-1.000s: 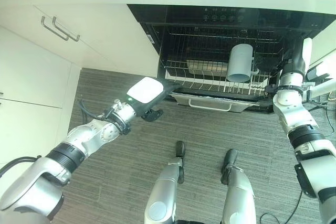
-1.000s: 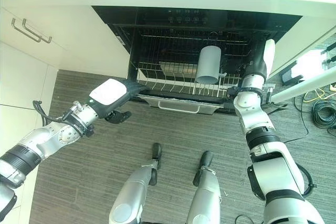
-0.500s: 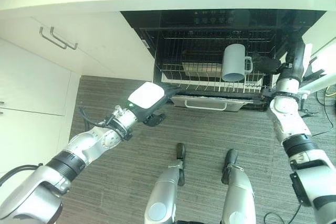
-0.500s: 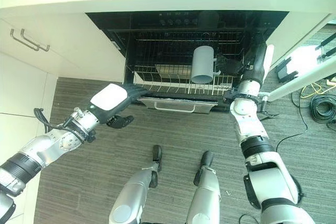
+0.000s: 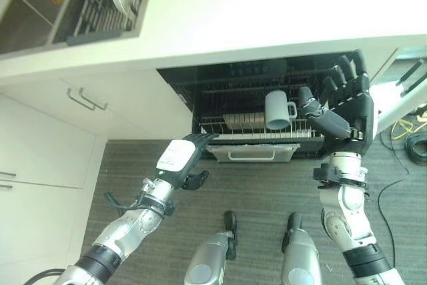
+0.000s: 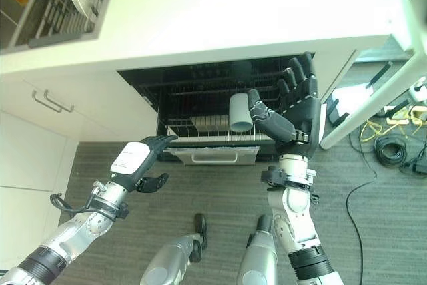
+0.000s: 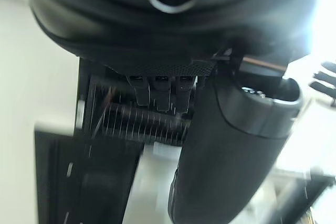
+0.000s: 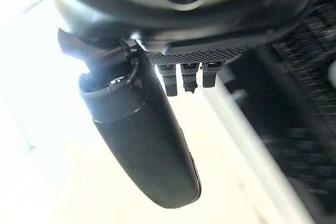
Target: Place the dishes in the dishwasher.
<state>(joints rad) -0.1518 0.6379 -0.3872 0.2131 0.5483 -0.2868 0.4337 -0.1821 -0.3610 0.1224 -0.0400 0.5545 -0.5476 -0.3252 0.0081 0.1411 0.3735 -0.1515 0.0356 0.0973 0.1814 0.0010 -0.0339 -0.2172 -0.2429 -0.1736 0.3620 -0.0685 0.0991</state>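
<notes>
Mug (image 5: 277, 110) in rack (image 5: 267, 128), its near end in plain view.

Bright, even room light washes my white counter (image 5: 267, 11) almost featureless toward its far edge. The open dishwasher (image 5: 267, 91) beneath it is a dark cavity with dim racks. Straight lines bow near the edges of my eye views. In my wrist views the background smears with blur, and glare bleaches the pale surfaces.
</notes>
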